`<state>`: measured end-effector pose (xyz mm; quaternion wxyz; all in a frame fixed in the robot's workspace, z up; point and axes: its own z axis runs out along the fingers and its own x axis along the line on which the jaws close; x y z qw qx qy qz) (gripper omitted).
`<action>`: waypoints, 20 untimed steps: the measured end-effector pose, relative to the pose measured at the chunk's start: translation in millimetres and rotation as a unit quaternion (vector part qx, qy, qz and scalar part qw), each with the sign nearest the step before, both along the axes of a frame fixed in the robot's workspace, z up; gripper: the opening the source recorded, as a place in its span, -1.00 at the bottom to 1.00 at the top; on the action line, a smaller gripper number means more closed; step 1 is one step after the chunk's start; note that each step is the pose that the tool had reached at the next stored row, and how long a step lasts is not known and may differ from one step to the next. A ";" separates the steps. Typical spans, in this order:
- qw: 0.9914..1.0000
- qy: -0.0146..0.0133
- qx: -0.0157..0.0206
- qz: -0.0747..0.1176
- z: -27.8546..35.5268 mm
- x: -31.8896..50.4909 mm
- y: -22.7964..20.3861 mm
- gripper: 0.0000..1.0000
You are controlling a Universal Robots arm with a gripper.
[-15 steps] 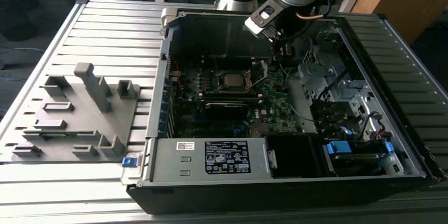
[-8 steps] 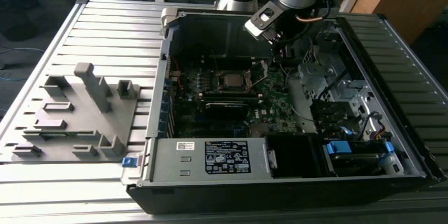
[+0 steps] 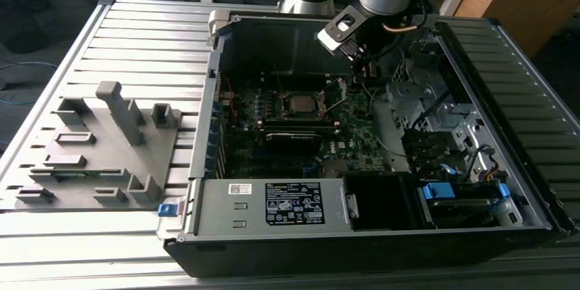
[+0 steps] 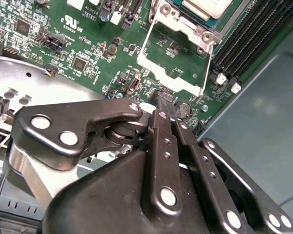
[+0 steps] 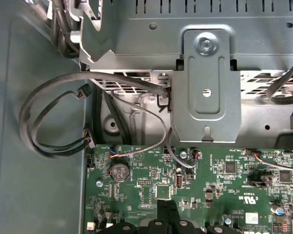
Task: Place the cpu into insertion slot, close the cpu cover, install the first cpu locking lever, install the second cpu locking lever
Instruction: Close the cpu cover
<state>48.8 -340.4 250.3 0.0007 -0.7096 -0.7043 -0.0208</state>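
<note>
While closed, hand (image 4: 166, 101) sits nr cpu cover (image 4: 180, 28).

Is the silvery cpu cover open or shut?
Open: the thin silvery square cover frame lies swung clear of the silver-grey chip, green board showing through its window.

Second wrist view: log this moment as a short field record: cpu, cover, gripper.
cpu: seated in the insertion slot
cpu cover: open, lying off the cpu, board visible through its window
gripper: shut, tip by the cover's free edge; contact unclear
</note>
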 end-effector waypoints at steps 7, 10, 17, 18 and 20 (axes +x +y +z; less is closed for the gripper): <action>1.000 0.001 0.000 0.000 -6.9 0.4 0.0 -0.79; 1.000 0.001 0.000 0.000 -8.4 0.3 0.0 -0.79; 1.000 0.001 0.000 0.000 -8.5 0.4 0.0 -0.79; 1.000 0.001 0.000 0.000 -8.5 0.4 0.0 -0.79; 1.000 0.001 0.000 0.000 -8.4 0.4 0.0 -0.79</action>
